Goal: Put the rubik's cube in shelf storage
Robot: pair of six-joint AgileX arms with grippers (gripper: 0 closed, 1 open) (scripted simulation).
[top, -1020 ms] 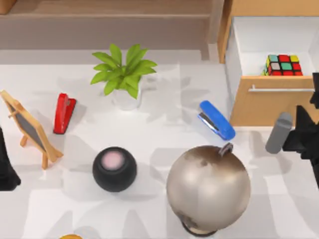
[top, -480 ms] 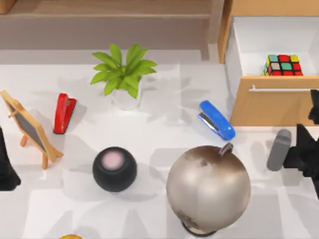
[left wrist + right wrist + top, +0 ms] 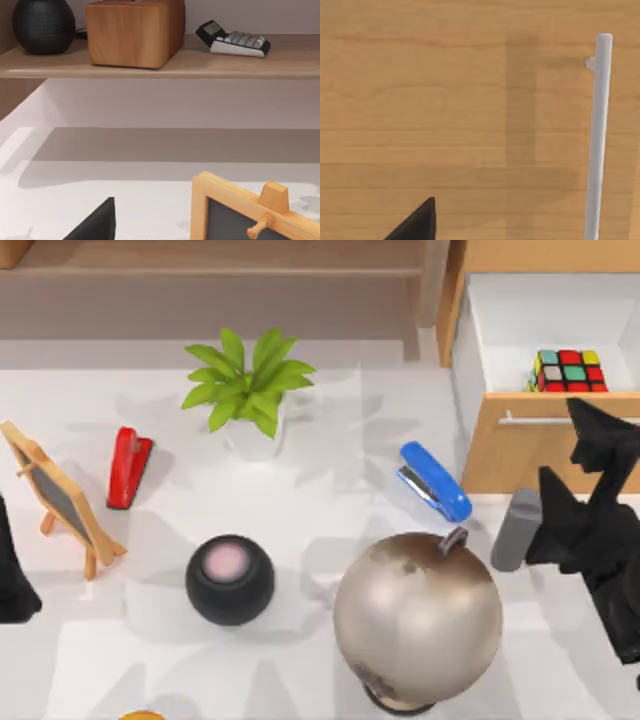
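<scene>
The rubik's cube (image 3: 567, 371) lies inside the open white drawer (image 3: 520, 325) of the orange-tan cabinet at the back right. The shelf storage (image 3: 220, 302) is the long brown recess along the back of the table, also seen as a shadowed recess (image 3: 170, 145) in the left wrist view. My right gripper (image 3: 572, 452) hovers open in front of the drawer's wooden front (image 3: 530, 445), just below the cube, holding nothing. The right wrist view faces that drawer front (image 3: 450, 100) and its metal handle (image 3: 598, 140). My left gripper (image 3: 12, 580) stays parked at the table's left edge.
A large globe (image 3: 418, 618) stands just left of my right arm, with a blue stapler (image 3: 435, 482) behind it. A black ball speaker (image 3: 229, 579), a potted plant (image 3: 250, 385), a red stapler (image 3: 128, 467) and a small easel blackboard (image 3: 60, 498) fill the middle and left.
My right arm has swung left and toward the cabinet, so its fingers now overlap the drawer front. The cube and the left arm have not moved.
</scene>
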